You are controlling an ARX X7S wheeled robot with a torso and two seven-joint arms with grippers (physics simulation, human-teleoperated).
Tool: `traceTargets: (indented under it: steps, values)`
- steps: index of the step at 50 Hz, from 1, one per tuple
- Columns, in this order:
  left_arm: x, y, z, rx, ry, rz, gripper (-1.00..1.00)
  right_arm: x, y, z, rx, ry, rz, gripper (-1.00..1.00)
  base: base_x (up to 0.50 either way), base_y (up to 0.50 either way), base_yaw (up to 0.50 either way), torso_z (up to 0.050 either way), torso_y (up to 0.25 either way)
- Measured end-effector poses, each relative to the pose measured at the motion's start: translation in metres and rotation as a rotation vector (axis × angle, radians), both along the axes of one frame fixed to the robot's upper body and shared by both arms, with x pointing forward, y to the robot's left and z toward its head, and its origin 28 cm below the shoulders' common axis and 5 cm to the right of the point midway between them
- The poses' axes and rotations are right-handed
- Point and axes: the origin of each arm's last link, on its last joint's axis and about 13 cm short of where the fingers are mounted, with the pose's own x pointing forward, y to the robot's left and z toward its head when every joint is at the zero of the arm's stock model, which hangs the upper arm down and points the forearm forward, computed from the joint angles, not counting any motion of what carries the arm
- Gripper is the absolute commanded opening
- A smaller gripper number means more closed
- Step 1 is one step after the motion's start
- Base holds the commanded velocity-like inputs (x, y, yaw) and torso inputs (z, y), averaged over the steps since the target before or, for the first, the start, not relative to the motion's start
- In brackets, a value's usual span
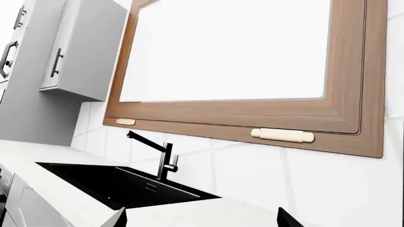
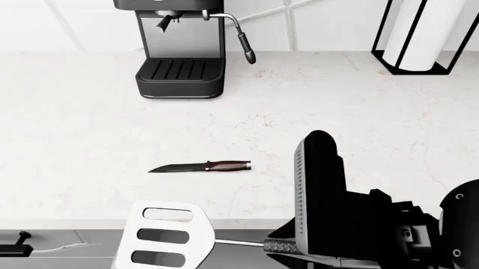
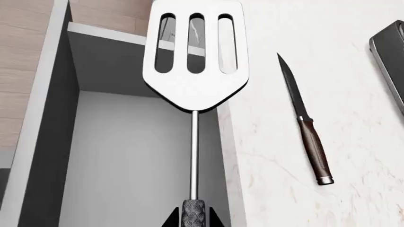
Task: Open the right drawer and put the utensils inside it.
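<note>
Right tool (image 3: 192, 222) is clamped on the spatula (image 2: 166, 241) by its handle end, slotted head out over the open right drawer (image 3: 126, 161), whose pale inside shows below it. Knife (image 2: 202, 166) lies flat on the surface (image 2: 75, 123) just behind the front edge, apart from the spatula, blade toward the robot's left. Beyond it: coffee machine (image 2: 179, 50) and paper towel holder (image 2: 419, 36) at the wall; left tool's state I can't tell, only fingertips (image 1: 117, 218) show, facing sink (image 1: 120, 184) and window (image 1: 246, 61).

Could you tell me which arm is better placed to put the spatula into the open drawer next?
The right. Its gripper already clamps the spatula by the handle, with the blade above the open right drawer. The left wrist camera faces the sink and window, away from the utensils.
</note>
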Motion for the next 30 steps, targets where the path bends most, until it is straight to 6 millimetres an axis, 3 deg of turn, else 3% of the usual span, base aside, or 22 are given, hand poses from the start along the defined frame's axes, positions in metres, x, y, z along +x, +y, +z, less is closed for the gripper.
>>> traceTargets:
  steps: [30]
  values:
    - [0.0002,-0.0001,0.0,0.0,0.001,0.0,1.0,-0.001,0.0015,-0.0097,-0.055,0.031,0.014,-1.0,0.0,0.0,0.0,0.0,0.0]
